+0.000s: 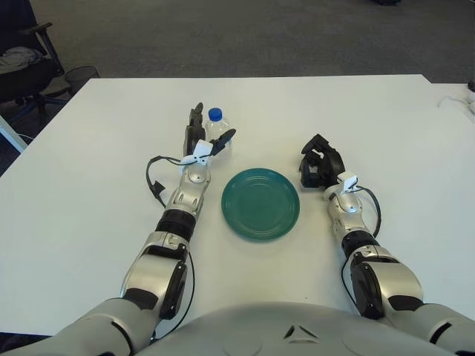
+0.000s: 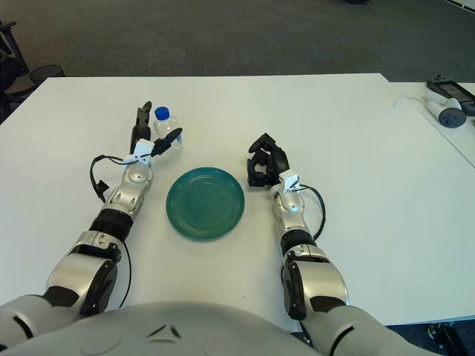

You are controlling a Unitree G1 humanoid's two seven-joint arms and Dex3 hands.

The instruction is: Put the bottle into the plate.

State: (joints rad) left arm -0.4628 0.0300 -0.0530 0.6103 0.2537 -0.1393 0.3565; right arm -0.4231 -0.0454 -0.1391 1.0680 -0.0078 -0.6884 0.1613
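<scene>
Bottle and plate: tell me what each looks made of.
Bottle: likely clear plastic, see-through body with a blue cap. Plate: probably glazed ceramic, though plastic is possible; solid teal with a soft sheen and faint rings.

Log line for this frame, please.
left hand: open, fingers flanking bottle | plate: empty | right hand: idle, right of plate
</scene>
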